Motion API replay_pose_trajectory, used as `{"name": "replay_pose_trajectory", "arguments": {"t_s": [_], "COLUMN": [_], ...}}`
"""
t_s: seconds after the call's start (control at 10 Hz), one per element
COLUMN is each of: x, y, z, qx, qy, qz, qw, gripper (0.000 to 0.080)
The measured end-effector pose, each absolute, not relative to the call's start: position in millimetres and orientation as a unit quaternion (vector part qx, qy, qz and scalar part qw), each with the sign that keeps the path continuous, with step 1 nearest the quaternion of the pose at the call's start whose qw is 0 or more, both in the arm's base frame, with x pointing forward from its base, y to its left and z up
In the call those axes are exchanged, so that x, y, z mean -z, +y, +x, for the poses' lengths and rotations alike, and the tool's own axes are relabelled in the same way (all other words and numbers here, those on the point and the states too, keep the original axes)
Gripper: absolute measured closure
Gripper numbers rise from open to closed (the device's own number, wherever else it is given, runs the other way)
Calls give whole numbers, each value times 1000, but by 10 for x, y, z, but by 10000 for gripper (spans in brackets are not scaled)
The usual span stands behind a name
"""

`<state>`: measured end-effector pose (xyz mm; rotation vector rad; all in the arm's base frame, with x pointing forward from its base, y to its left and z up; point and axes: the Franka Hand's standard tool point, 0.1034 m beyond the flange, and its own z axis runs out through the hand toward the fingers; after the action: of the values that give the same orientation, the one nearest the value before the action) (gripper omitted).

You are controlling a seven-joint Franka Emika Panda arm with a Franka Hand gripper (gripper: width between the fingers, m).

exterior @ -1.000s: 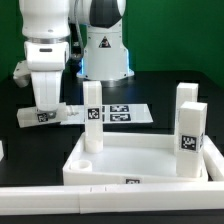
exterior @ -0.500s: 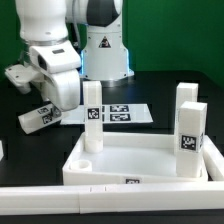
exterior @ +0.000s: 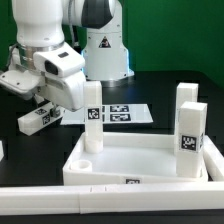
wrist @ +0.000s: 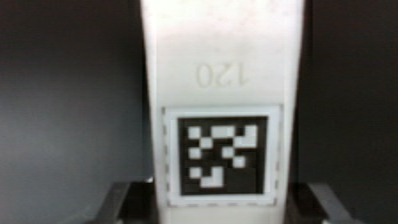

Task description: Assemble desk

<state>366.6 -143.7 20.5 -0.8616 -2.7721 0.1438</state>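
Observation:
In the exterior view my gripper point(exterior: 47, 108) is shut on a white block leg point(exterior: 36, 120) with a square tag. It holds the leg lying flat on the black table at the exterior view's left. The white desk panel point(exterior: 140, 160) lies in front with its raised rim up. Three legs stand upright in it: one at its far-left corner point(exterior: 92, 118) and two at the right point(exterior: 188, 135) point(exterior: 186, 98). In the wrist view the held leg point(wrist: 215, 90) fills the middle, between the dark fingers point(wrist: 128, 202) of my gripper point(wrist: 222, 205).
The marker board point(exterior: 125, 113) lies flat on the table behind the panel. The arm's white base point(exterior: 105, 50) stands at the back. A long white bar point(exterior: 100, 197) runs along the front edge of the scene.
The gripper has turned the leg round on the table, so the wrist leans toward the exterior view's left and the leg lies at a new angle.

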Motion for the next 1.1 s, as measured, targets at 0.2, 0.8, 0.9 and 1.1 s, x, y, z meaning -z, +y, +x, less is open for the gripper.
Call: {"name": "replay_pose_trajectory", "arguments": {"t_s": [0.2, 0.8, 0.9, 1.1], "x": [-180, -398, -460, -539], "y": [-1441, -1522, -1543, -1551], "z": [3654, 3803, 3900, 4082], "qx": [-51, -66, -72, -78], "qy": [-954, -906, -883, -829], "qz": [-271, -410, -459, -552], "qw": [119, 88, 73, 50], "gripper": [514, 162, 153, 150]}}
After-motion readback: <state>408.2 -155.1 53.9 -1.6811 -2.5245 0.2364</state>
